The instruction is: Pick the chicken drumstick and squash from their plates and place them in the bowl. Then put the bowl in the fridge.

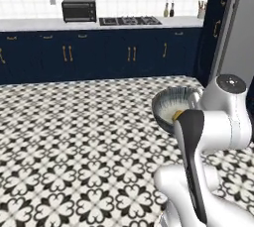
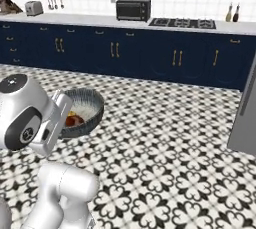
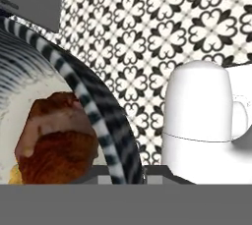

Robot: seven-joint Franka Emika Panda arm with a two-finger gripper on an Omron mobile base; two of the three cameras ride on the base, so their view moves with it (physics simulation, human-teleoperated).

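One chicken drumstick [image 3: 56, 140] inside the bowl [image 3: 98, 116], right above the claw.

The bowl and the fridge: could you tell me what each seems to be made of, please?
The bowl looks like glazed ceramic: dark fluted outside, pale speckled inside, though the rendering leaves this open. The fridge looks like brushed metal: flat, plain grey panels with a dull sheen.

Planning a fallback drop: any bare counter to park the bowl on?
Yes, on the back counter. Free: the stretch left of the toaster oven. Crowded: the far right end by the utensil holder. The bowl holds the chicken drumstick.
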